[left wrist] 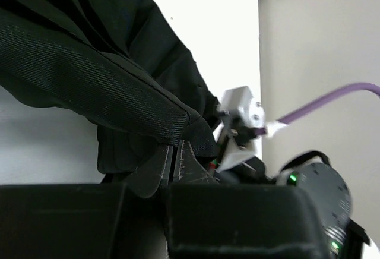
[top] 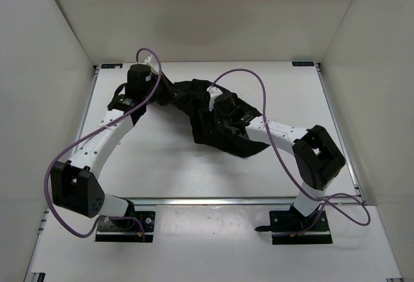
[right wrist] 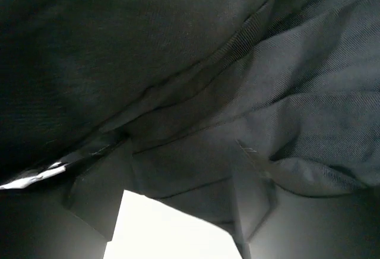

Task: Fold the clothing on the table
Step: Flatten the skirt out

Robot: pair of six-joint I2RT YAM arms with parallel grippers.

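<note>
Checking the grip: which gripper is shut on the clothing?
The left gripper, pinching a hem of the clothing with jaws together; the right gripper has its fingers apart against it.

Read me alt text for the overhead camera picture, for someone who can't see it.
Seen from above, black clothing sits bunched on the far half of a white table. The left arm reaches its left end and the right arm stretches over its middle, each trailing a purple cable, with white walls around.

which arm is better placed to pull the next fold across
Left, probably. The left gripper is shut on a hem of the clothing and could drag it over. The right gripper stands open over the fabric, gripping nothing.
</note>
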